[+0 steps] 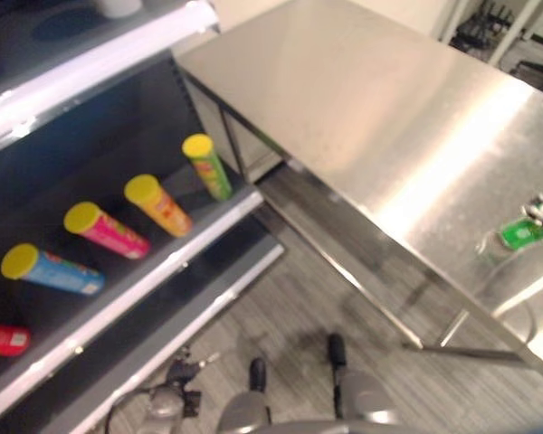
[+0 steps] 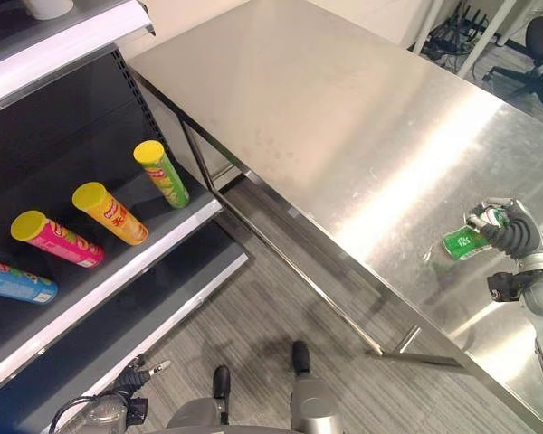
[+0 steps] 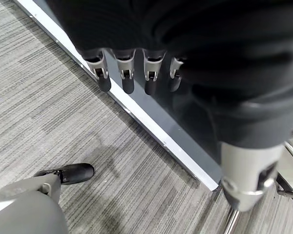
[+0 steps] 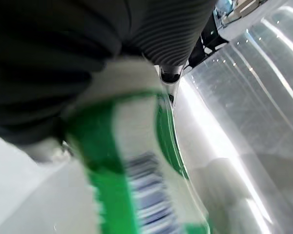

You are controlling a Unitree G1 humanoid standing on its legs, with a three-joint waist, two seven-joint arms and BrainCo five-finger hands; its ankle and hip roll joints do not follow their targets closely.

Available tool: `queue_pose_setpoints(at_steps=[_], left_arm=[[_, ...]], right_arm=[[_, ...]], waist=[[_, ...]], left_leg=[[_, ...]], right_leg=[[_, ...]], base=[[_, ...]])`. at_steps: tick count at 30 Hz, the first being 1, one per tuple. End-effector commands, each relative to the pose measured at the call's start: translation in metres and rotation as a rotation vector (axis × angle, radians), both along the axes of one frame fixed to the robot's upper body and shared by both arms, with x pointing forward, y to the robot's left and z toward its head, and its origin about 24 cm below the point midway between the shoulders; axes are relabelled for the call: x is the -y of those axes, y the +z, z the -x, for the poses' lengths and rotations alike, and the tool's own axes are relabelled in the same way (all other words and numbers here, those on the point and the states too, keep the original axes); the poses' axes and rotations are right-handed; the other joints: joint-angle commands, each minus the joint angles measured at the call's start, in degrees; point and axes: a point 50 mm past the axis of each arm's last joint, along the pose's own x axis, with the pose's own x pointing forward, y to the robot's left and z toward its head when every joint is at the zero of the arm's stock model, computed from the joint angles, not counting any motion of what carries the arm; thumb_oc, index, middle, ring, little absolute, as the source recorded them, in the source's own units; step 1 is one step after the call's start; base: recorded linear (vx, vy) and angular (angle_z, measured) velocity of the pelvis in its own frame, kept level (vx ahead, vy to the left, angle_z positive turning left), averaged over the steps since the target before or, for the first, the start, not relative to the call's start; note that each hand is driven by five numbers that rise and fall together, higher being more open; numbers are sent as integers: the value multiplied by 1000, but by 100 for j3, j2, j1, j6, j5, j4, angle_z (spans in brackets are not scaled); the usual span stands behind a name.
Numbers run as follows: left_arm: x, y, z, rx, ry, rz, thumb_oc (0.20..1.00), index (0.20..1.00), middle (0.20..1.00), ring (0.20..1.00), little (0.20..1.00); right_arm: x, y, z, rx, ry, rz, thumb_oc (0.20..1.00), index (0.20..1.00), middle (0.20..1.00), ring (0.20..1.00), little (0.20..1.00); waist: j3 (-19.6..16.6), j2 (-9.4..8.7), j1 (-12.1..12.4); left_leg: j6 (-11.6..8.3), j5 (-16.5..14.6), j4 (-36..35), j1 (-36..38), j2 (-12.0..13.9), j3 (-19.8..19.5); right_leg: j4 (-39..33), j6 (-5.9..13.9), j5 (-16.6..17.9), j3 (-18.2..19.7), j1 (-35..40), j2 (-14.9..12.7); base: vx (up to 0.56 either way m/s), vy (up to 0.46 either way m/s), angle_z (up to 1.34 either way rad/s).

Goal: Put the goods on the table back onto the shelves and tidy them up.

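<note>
right hand [image 2: 509,232] near the steel bench's [image 2: 344,117] right edge, fingers curled around a green-and-white packet [image 2: 463,242] just above the bench top. left hand [image 3: 132,73] low over the floor, fingers straight, holding nothing. five tubes [image 2: 163,172] lying on the shelf [image 2: 118,271].

The right hand [image 2: 507,231] sits over the bench [image 2: 344,117], fingers curled in a grip. The left hand [image 3: 136,73] hangs low in front of the shelf, fingers relaxed.
</note>
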Motion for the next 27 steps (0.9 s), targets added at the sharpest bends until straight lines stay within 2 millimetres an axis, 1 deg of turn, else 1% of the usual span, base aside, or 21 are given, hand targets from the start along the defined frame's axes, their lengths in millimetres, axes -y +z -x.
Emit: queue_pose_setpoints(at_steps=[1, 4, 5, 6, 10, 11, 12, 13, 14, 15, 16, 17, 18, 20, 21, 22, 23, 24, 25, 26, 27], left_arm=[[-19, 13, -18, 52, -13, -67, 1000, 1000, 1000, 1000, 1000], [-20, 14, -20, 63, -9, -70, 1000, 1000, 1000, 1000, 1000], [-20, 14, -20, 63, -9, -70, 1000, 1000, 1000, 1000, 1000], [-21, 16, -23, 77, -2, -71, 1000, 1000, 1000, 1000, 1000], [-23, 18, -24, 91, 8, -75, 1000, 1000, 1000, 1000, 1000], [-23, 18, -24, 91, 8, -74, 1000, 1000, 1000, 1000, 1000], [-23, 18, -23, 90, 11, -73, 1000, 1000, 1000, 1000, 1000], [-24, 18, -22, 92, 14, -75, 1000, 1000, 1000, 1000, 1000], [-24, 18, -22, 92, 15, -75, 1000, 1000, 1000, 1000, 1000], [-24, 18, -22, 96, 19, -72, 1000, 1000, 1000, 1000, 1000], [-24, 18, -22, 101, 26, -67, 1000, 1000, 1000, 1000, 1000], [-24, 19, -23, 107, 28, -65, 1000, 1000, 1000, 1000, 1000], [-23, 19, -23, 108, 22, -64, 1000, 1000, 1000, 1000, 1000], [-22, 18, -22, 110, 25, -56, 1000, 1000, 1000, 1000, 1000], [-22, 18, -22, 110, 26, -56, 1000, 1000, 1000, 1000, 1000], [-20, 16, -18, 98, 23, -46, 1000, 1000, 1000, 1000, 1000], [-21, 15, -17, 97, 24, -45, 1000, 1000, 1000, 1000, 1000], [-22, 14, -13, 82, 30, -42, 1000, 1000, 1000, 1000, 1000], [-22, 14, -12, 83, 34, -39, 1000, 1000, 1000, 1000, 1000], [-23, 13, -11, 77, 42, -39, 1000, 1000, 1000, 1000, 1000], [-23, 11, -7, 63, 42, -37, 1000, 1000, 1000, 1000, 1000]], right_arm=[[4, 26, -4, 85, 8, 33, 200, 200, 200, 200, 200], [2, 41, -4, 141, 16, 65, 200, 200, 200, 200, 200], [2, 41, -4, 141, 16, 65, 200, 200, 200, 200, 200], [-2, 55, -5, 193, 31, 95, 200, 200, 200, 200, 200], [-12, 87, -6, 334, 70, 136, 200, 200, 200, 200, 200], [-12, 87, -6, 334, 70, 136, 200, 200, 200, 200, 200], [-23, 106, -7, 423, 111, 158, 200, 200, 200, 200, 200], [-28, 117, -6, 474, 134, 173, 200, 200, 200, 200, 200], [-29, 118, -7, 475, 134, 174, 200, 200, 200, 200, 200], [-43, 135, -6, 551, 198, 197, 200, 200, 200, 200, 200], [-53, 146, -8, 597, 241, 206, 200, 200, 200, 200, 200], [-62, 153, -8, 626, 282, 212, 200, 200, 200, 200, 200], [-72, 163, -7, 667, 328, 227, 200, 200, 200, 200, 200], [-88, 175, -6, 715, 401, 241, 200, 200, 200, 200, 200], [-88, 176, -6, 716, 402, 241, 200, 200, 200, 200, 200], [-101, 191, -5, 762, 461, 271, 200, 200, 200, 200, 200], [-108, 199, -4, 777, 493, 286, 200, 200, 200, 200, 200], [-120, 214, -1, 812, 540, 332, 200, 200, 200, 200, 200], [-122, 215, -2, 813, 544, 333, 200, 200, 200, 200, 200], [-130, 222, 0, 828, 575, 354, 200, 200, 200, 200, 200], [-138, 228, 1, 838, 604, 379, 200, 200, 200, 200, 200]], waist=[[-142, -388, 167], [-155, -389, 165], [-155, -389, 165], [-167, -394, 169], [-196, -388, 211], [-192, -387, 204], [-214, -380, 244], [-237, -373, 279], [-233, -372, 270], [-268, -365, 339], [-276, -357, 372], [-286, -358, 397], [-301, -365, 479], [-300, -367, 522], [-299, -365, 510], [-287, -366, 632], [-287, -375, 671], [-281, -411, 784], [-297, -401, 732], [-268, -434, 772], [-240, -465, 807]], left_leg=[[-292, -862, 793, -182, 331, 370], [-306, -865, 808, -178, 354, 360], [-306, -865, 808, -178, 354, 360], [-317, -867, 818, -164, 372, 338], [-359, -865, 860, -155, 434, 268], [-360, -866, 861, -154, 436, 264], [-384, -851, 863, -144, 475, 211], [-394, -838, 858, -137, 496, 178], [-396, -838, 857, -134, 499, 174], [-434, -811, 859, -135, 544, 99], [-467, -783, 863, -138, 577, 35], [-506, -752, 867, -149, 613, -28], [-534, -718, 884, -163, 648, -93], [-599, -633, 913, -204, 705, -241], [-600, -633, 914, -205, 704, -248], [-670, -481, 837, -232, 743, -421], [-724, -375, 783, -290, 753, -514], [-774, -268, 707, -373, 787, -631], [-770, -241, 699, -408, 777, -658], [-765, -216, 747, -501, 780, -623], [-652, -225, 811, -531, 937, -96]], right_leg=[[927, 477, -1361, 9, -45, -443], [968, 467, -1398, 6, -37, -437], [968, 467, -1398, 6, -37, -437], [1009, 451, -1434, 6, -29, -421], [1109, 400, -1532, -26, -1, -375], [1112, 399, -1535, -29, 2, -374], [1143, 368, -1592, -60, 33, -341], [1159, 341, -1625, -79, 53, -325], [1162, 339, -1628, -84, 57, -323], [1182, 293, -1701, -127, 96, -276], [1191, 259, -1748, -167, 136, -243], [1201, 227, -1788, -208, 165, -214], [1209, 182, -1841, -250, 197, -173], [1226, 97, -1942, -348, 287, -85], [1225, 96, -1942, -355, 291, -85], [1226, 21, -2026, -491, 356, -6], [1213, -2, -2062, -609, 379, 17], [1220, -42, -2148, -776, 434, 51], [1203, -38, -2124, -801, 420, 46], [1235, -37, -2142, -909, 419, 20], [1352, -76, -2228, -1169, 446, -103]], base=[[0, 0, 0], [-9, -16, 3], [-11, -45, 6], [-8, -52, 7], [-11, -69, 7], [-5, -89, 14], [-2, -94, 22], [-2, -94, 20], [-2, -115, 15], [2, -136, 11], [2, -185, 24], [3, -163, 30], [-3, -156, 34], [-5, -134, 40], [-21, -157, 45], [-39, -147, 46], [-63, -237, 63], [-52, -137, 71], [-52, -104, 71], [-54, 5, 57], [-72, 30, 61]])
